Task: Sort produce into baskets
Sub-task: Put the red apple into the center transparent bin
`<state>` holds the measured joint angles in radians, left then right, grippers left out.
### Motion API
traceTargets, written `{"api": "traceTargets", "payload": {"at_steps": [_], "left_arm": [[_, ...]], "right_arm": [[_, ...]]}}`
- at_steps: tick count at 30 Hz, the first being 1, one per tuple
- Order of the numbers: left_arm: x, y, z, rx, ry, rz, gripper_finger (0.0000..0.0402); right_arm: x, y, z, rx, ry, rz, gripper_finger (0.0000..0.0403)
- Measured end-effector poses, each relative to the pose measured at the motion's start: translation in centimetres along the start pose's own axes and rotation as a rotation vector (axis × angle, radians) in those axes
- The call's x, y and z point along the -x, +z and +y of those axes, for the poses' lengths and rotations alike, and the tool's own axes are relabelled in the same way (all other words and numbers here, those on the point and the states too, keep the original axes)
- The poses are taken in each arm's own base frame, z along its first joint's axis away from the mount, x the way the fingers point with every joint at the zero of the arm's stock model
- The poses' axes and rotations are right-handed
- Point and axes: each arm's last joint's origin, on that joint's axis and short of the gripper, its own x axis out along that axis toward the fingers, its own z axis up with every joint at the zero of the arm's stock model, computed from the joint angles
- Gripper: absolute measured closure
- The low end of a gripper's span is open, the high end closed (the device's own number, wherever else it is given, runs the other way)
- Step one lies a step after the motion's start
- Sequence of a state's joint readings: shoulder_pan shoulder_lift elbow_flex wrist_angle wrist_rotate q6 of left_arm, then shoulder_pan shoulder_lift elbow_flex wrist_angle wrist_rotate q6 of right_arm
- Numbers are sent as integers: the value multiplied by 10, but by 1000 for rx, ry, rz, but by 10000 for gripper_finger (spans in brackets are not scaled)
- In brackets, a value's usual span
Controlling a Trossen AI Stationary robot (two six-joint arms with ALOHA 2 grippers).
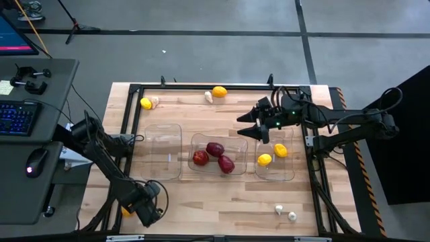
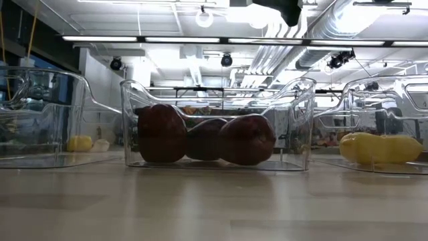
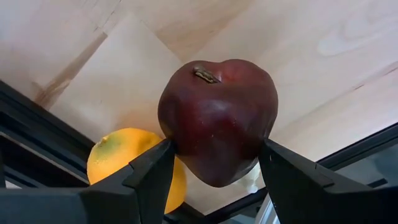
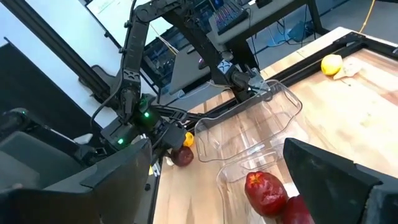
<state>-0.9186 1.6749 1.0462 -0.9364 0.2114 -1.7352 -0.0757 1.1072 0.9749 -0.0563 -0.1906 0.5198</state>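
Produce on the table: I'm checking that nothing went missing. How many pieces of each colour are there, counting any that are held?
Dark red: 4 (three in the middle bin, one held by the left end effector)
Yellow or orange: 5 (two in the right bin)
White garlic: 5
Total: 14

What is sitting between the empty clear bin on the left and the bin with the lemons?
The middle bin, holding three dark red apples. The high view shows it between the empty bin and the lemon bin.
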Motion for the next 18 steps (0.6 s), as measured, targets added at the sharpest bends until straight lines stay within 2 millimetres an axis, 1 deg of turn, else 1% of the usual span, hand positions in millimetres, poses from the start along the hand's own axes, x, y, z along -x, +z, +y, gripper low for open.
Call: {"api": "traceTargets", "payload": {"at_steps": [7,10,13,18], "left_arm": [[2,0,0,-36,-16,3,185],[2,0,0,-36,-14,6,177],[1,0,0,-35,-13,10,157],[-2,2,1,-31,5,-28,110]], "right_arm": [[0,0,0,4,0,0,49],[0,0,0,3,-2,4,49],[0,0,0,4,-2,3,49],[0,0,0,3,-2,4,49]]}}
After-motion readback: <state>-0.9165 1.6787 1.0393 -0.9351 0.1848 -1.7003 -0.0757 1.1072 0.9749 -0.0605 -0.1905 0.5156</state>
